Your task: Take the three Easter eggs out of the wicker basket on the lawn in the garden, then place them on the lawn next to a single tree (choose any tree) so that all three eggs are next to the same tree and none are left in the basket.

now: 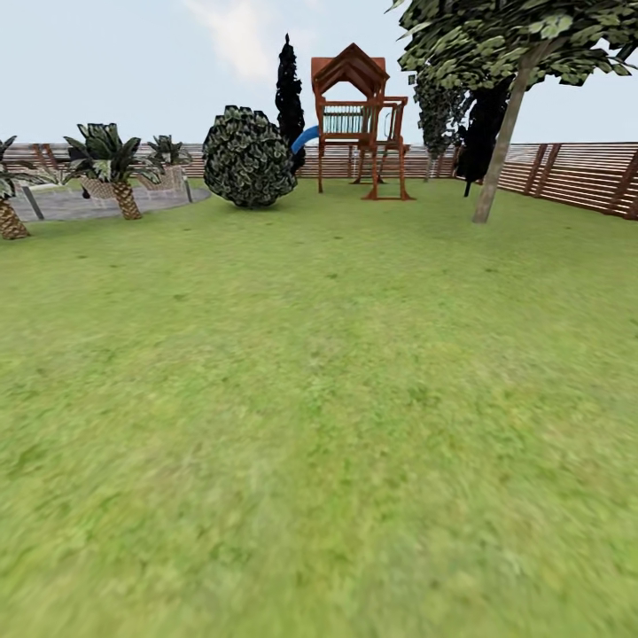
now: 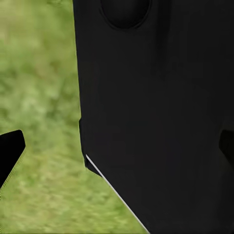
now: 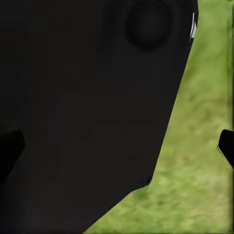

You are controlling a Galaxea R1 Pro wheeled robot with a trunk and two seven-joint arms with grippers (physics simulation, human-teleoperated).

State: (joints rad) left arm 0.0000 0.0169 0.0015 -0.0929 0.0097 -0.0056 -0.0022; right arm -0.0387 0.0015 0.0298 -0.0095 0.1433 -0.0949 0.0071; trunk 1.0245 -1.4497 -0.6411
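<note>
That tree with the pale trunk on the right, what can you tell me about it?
The tree stands at the far right of the lawn, near the slatted fence. Its trunk is slim, smooth and grey-beige, leaning rightward as it rises. The canopy is dark green with pale-spotted leaves, cut off by the picture's top edge. Nothing lies at its base.

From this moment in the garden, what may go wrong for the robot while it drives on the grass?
1. Ahead stand a round bush, a wooden play tower and a pale-trunked tree; driving toward the wrong one would probably waste time.
2. In the left wrist view a black body stands close in front of the camera, and a similar one in the right wrist view, so an arm swing might strike it.
</note>
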